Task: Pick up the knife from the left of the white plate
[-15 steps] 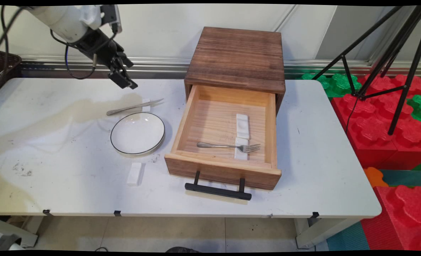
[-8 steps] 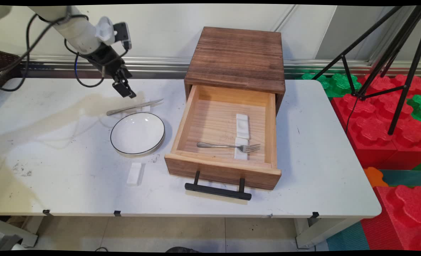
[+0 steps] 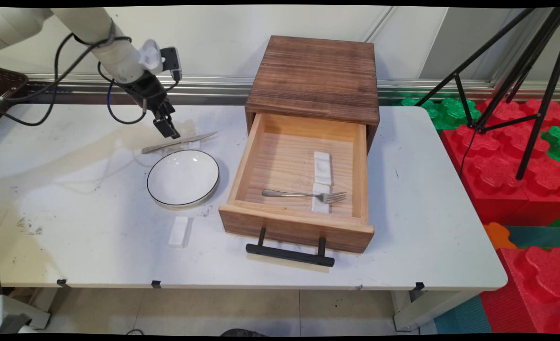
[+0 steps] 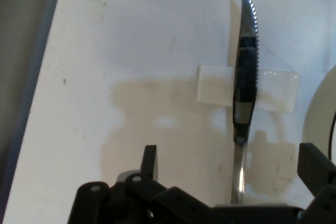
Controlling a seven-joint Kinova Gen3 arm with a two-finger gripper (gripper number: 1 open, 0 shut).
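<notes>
The pincer (image 3: 168,130) hangs with its fingers spread wide, empty, just above a serrated knife (image 4: 245,77) that lies across a small white rest (image 4: 215,84) on the desk (image 3: 71,199). The knife lies between the two fingers. Just beyond the knife sits a white plate (image 3: 183,178); an open wooden drawer (image 3: 298,180) stands farther off.

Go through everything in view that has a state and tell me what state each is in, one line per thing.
gripper: open, empty, above the knife's handle.
knife: lying flat, blade across a white rest.
drawer: pulled open.
fork: lying in the drawer, tines on a white rest.
second rest in the drawer: bare.
plate: upright, empty.
rest near the table's front: bare.
</notes>
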